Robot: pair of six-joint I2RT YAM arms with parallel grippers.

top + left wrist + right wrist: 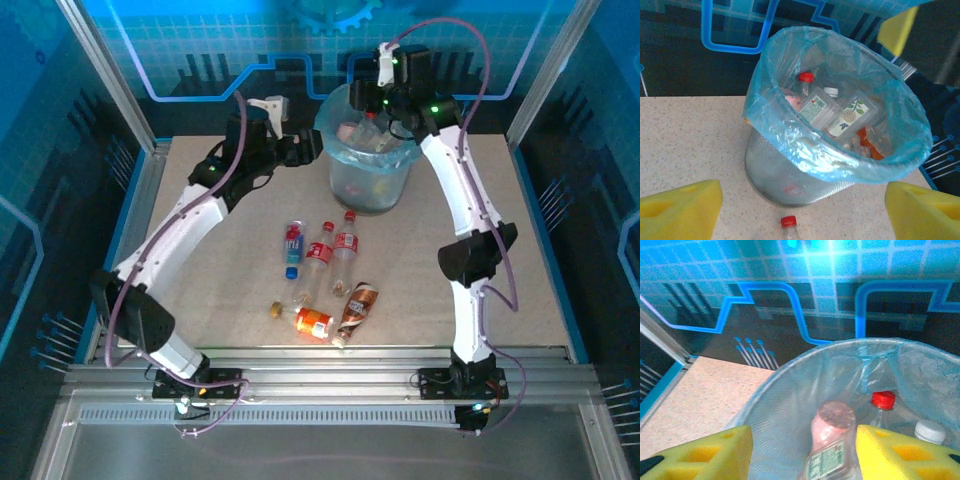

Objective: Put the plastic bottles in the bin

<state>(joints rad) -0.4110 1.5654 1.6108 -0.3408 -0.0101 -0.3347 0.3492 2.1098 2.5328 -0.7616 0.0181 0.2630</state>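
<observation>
The bin, a grey mesh bucket lined with a light-blue bag, stands at the back of the table with several plastic bottles inside. My right gripper hangs over it. In the right wrist view its yellow pads stand apart with nothing between them. A pink bottle lies beyond them, down in the bin. My left gripper is open and empty just left of the bin. A red-capped bottle lies on the table below it.
Loose bottles lie mid-table: a blue-labelled one, two red-labelled ones, an orange one and a brown one. A metal frame rail runs along the near edge, and blue panels wall in the back and sides.
</observation>
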